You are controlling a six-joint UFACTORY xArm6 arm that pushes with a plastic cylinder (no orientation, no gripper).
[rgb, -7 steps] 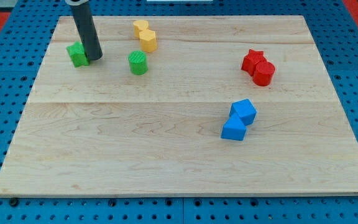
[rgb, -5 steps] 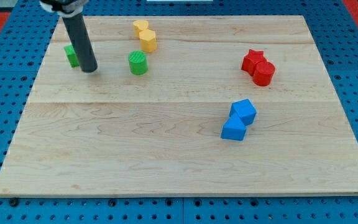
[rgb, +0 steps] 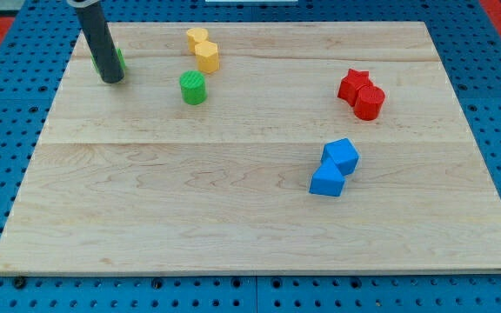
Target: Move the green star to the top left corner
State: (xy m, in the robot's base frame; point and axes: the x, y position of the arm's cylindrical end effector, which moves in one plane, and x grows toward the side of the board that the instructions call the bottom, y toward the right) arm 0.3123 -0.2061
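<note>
The green star (rgb: 120,61) sits near the board's top left and is mostly hidden behind my dark rod; only green slivers show at the rod's left and right. My tip (rgb: 111,79) rests on the board just below and in front of the star, touching or nearly touching it. A green cylinder (rgb: 193,88) stands apart to the right of the tip.
Two yellow blocks (rgb: 203,49) sit together at the top centre. A red star (rgb: 353,83) and a red cylinder (rgb: 370,102) touch at the right. Two blue blocks (rgb: 334,167) sit together right of centre. The wooden board (rgb: 233,209) lies on a blue pegboard.
My rod has moved up and left, and the green star has gone with it toward the top left corner, now mostly hidden behind the rod. Other blocks have not moved.
</note>
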